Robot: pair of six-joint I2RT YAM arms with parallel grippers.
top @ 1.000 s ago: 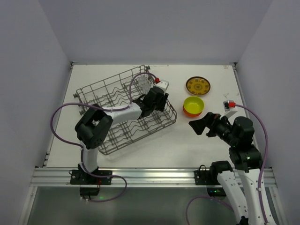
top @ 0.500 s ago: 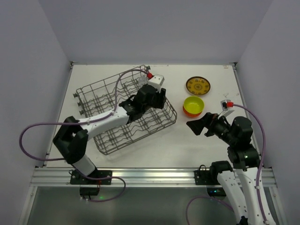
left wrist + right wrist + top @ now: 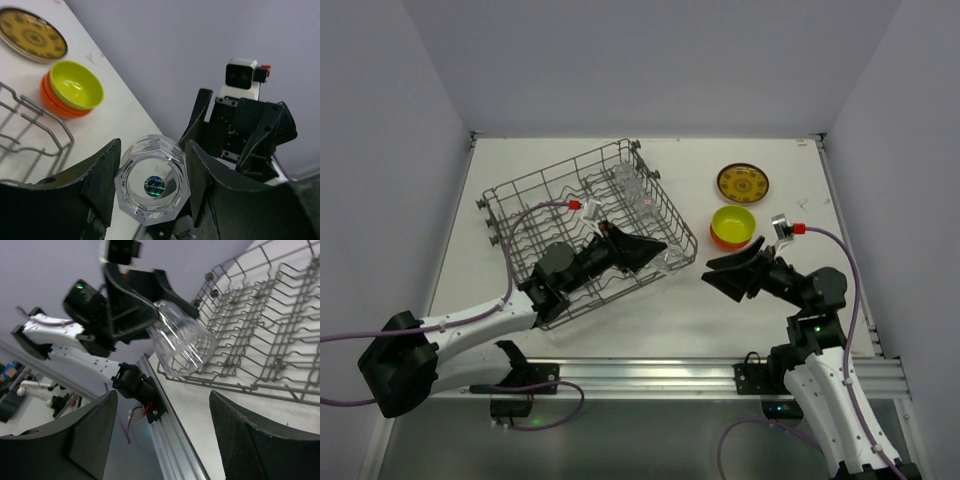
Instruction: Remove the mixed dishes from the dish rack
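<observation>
My left gripper (image 3: 645, 248) is shut on a clear glass cup (image 3: 667, 259) and holds it in the air over the near right corner of the grey wire dish rack (image 3: 535, 215). The left wrist view shows the cup's base (image 3: 152, 186) between my fingers (image 3: 102, 175). My right gripper (image 3: 712, 274) is open and empty, just right of the cup, pointing at it. From the right wrist the cup (image 3: 182, 342) hangs in front of the rack (image 3: 270, 325). Three more glass cups (image 3: 632, 190) stand in a row along the rack's right side, from the far right corner. No cream plates are in view.
A lime-yellow bowl (image 3: 733, 221) sits nested on orange bowls (image 3: 722, 238) right of the rack. The brown-gold patterned plate (image 3: 742, 182) lies behind them. The metal rail (image 3: 650, 375) runs along the table's near edge.
My left gripper has drawn back from the rack's far right corner toward the near right corner with a glass cup in it. My right gripper has moved left toward the cup.
</observation>
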